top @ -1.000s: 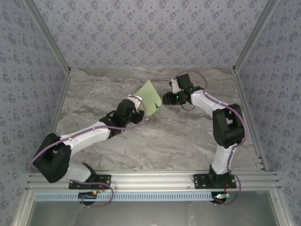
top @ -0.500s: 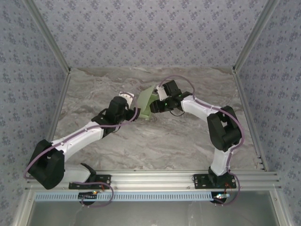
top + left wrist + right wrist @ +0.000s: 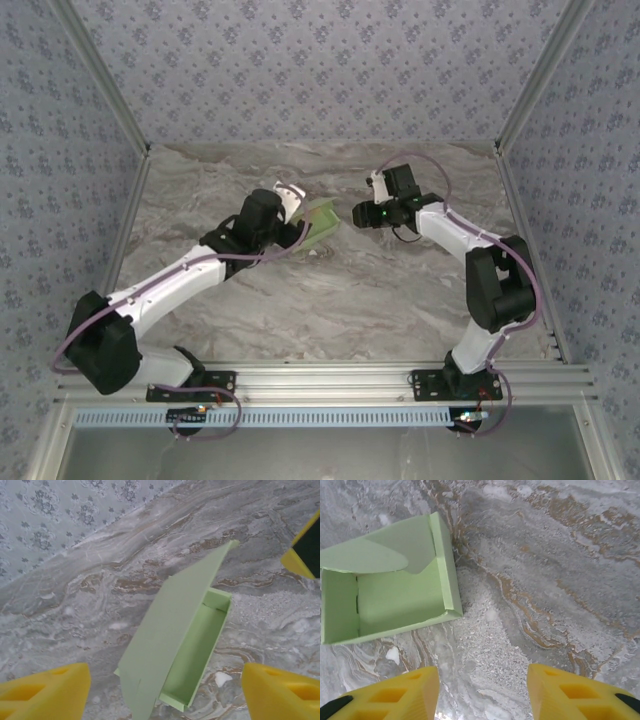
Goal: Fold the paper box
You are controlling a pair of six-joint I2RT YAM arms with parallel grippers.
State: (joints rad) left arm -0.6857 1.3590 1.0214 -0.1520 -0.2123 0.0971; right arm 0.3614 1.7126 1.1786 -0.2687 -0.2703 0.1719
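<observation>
L hand (image 3: 290,205): fingers wide apart, nothing clamped. It hovers just beside the paper box (image 3: 320,223), on the box's L side. In its own wrist cam the box (image 3: 175,645) sits straight ahead, low, centred btwn my two yellow fingers and touching neither as far as I can tell.

Box: rests on the marble worktop (image 3: 380,290), about mid-span btwn the two arms. It is partly formed: open tray w/ walls up and one big lid panel (image 3: 170,630) rising from the L long edge, tilted over the tray, not shut.

Key relation: the long axis runs away from L hand, slanting to the R and toward the far wall. The lid hinge is on L hand's side and the tray mouth opens toward R hand. Judgement: L hand is nearer and better placed to press the lid down. R would steady the opposite wall.

R hand (image 3: 358,213): fingers apart, empty. It is near the box's R side but clear of it, w/ bare worktop in the gap. From the R wrist cam the box (image 3: 400,600) lies ahead and to the L, tray interior visible, a rounded flap overhanging its far L corner.

Obstructions: none on the worktop near the box. Main risk, I'd guess, is crowding. One R finger (image 3: 305,550) already pokes into the top-R edge of L cam. Thin card, prob. slides or buckles if shoved from one side only.
</observation>
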